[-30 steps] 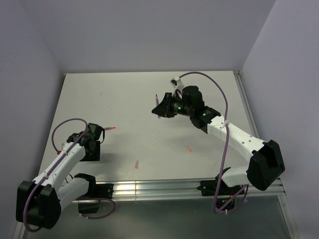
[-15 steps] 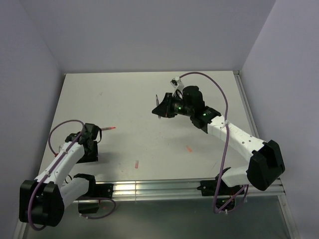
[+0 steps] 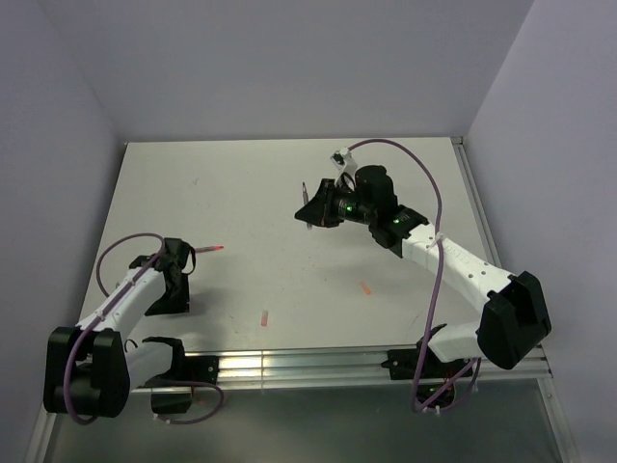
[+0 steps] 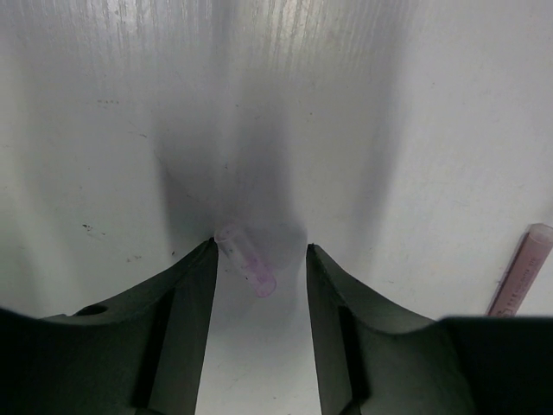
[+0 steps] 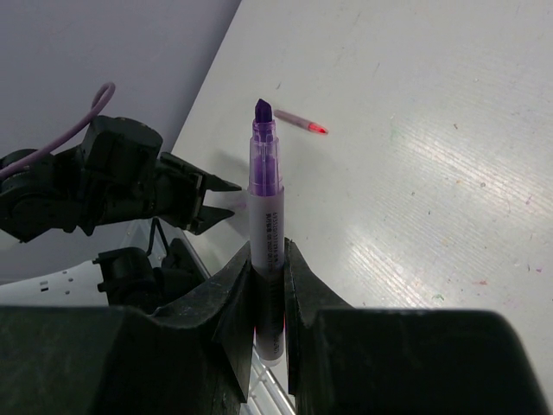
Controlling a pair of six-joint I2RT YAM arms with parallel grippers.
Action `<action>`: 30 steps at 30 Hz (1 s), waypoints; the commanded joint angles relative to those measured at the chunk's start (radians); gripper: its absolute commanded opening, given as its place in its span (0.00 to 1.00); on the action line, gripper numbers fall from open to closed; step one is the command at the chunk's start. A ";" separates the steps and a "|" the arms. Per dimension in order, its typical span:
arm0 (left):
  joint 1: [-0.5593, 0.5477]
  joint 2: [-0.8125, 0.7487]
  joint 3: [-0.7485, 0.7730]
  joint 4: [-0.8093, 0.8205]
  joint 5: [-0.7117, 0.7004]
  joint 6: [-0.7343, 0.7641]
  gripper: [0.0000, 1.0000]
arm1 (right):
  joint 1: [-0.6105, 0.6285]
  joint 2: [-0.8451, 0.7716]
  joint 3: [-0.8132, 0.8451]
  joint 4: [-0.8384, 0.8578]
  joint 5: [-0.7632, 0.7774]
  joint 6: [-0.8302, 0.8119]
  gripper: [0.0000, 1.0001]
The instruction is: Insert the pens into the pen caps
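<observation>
Two arms share the desk. In the view from above, the left end effector hangs low at 8 o'clock. The pink-red pen lies just beside it, at its 1 o'clock. The right end effector is up near the middle of the desk and pinches the purple pen. An orange cap and a pink cap lie well apart toward 6 o'clock.

In the left wrist view, the left end effector is about half open and holds nothing. The pale purple cap lies on the desk between its two fingers, slanted. The tip of the finger at 8 o'clock is right by the cap and may touch it. The other finger is apart from it. The pink-red pen peeks in at 4 o'clock.

In the right wrist view, the right end effector is closed tight on the purple pen. The pen stands straight up with its bare tip at 12 o'clock. The left arm is moving down at 9 o'clock.

The step now looks like picking up the cap. To do it well, the left end effector should put the cap in the middle of its fingers. It should squeeze slowly, so the round cap does not roll or pop out. The open end of the cap should stay free for the pen tip.
</observation>
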 commanded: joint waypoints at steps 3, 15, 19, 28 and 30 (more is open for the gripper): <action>0.007 0.016 0.015 -0.002 -0.010 0.016 0.47 | -0.014 -0.010 -0.008 0.055 -0.021 0.004 0.00; 0.008 0.135 0.069 0.000 -0.004 0.075 0.38 | -0.028 0.005 -0.014 0.069 -0.043 0.007 0.00; 0.008 0.197 0.086 0.015 0.004 0.112 0.29 | -0.030 0.011 -0.011 0.063 -0.043 0.001 0.00; 0.008 0.276 0.153 0.188 0.120 0.353 0.00 | -0.033 0.014 -0.014 0.071 -0.032 -0.002 0.00; 0.008 0.287 0.214 0.214 0.165 0.454 0.00 | -0.033 0.011 -0.011 0.068 -0.031 -0.004 0.00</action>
